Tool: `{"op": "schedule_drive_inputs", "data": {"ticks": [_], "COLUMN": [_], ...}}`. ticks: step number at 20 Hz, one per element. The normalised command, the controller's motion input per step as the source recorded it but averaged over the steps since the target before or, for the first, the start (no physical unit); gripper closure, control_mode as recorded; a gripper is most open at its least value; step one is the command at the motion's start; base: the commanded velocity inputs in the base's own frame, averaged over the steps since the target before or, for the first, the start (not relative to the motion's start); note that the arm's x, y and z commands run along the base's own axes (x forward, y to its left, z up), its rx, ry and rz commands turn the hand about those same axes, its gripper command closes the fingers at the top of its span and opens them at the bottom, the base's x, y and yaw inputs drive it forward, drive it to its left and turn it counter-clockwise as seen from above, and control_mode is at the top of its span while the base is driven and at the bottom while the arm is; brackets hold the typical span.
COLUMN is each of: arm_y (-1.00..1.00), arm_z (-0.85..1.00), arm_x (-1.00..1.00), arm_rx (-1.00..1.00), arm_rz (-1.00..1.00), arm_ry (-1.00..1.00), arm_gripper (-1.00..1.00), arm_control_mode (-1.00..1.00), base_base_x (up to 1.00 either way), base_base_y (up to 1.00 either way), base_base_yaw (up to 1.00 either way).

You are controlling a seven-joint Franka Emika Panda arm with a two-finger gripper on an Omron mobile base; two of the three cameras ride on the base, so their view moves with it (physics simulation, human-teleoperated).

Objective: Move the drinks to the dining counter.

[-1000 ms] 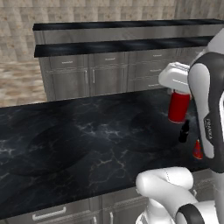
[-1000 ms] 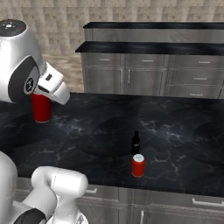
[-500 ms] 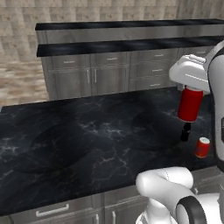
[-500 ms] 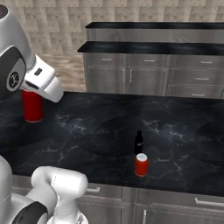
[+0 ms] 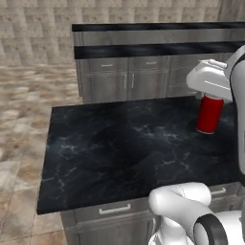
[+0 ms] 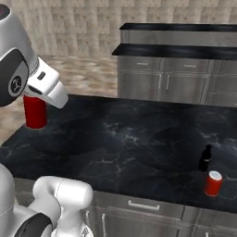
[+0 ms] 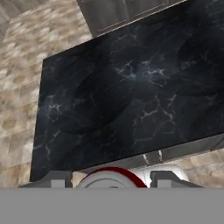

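Note:
My gripper (image 5: 210, 98) is shut on a red can (image 5: 209, 114), which hangs upright under the white hand, over the right part of the shorter black-topped block (image 5: 119, 148). From the right base the same gripper (image 6: 37, 99) and held can (image 6: 35, 111) stand at the far left. In the hand view the can's silvery top with its red rim (image 7: 112, 178) sits between my two fingertips (image 7: 168, 178). A second red can (image 6: 213, 183) and a slim dark bottle (image 6: 205, 158) stand on the block near its front right. The two-level dining counter (image 5: 158, 50) (image 6: 185, 51) runs along the back.
A gap of tiled floor (image 5: 33, 91) lies left of the block and between it and the dining counter. Grey drawers (image 6: 143, 206) front the block below its near edge. The stone wall (image 6: 78, 23) closes off the back.
The whole picture has slid to the right in both base views, so the base has driven left. The red can stays in my gripper, and the other can and bottle stand where they were.

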Motion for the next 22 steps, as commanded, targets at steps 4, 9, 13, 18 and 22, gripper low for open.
{"op": "schedule_drive_inputs", "data": {"ticks": [4,9,13,18,22], "arm_y": [0.0,0.0,0.0,0.0,0.0], "arm_z": [0.0,0.0,0.0,0.0,0.0], "arm_x": [0.0,0.0,0.0,0.0,0.0], "arm_rx": [0.0,0.0,0.0,0.0,0.0], "arm_rz": [0.0,0.0,0.0,0.0,0.0], "arm_ry": [0.0,0.0,0.0,0.0,0.0], "arm_gripper": [1.0,1.0,1.0,1.0,1.0], "arm_control_mode": [1.0,1.0,1.0,1.0,1.0], "base_base_x": [-0.01,0.0,0.0,0.0,0.11], "base_base_y": [1.0,1.0,1.0,1.0,1.0], "base_base_yaw": [0.03,0.0,0.0,0.0,0.0]}}
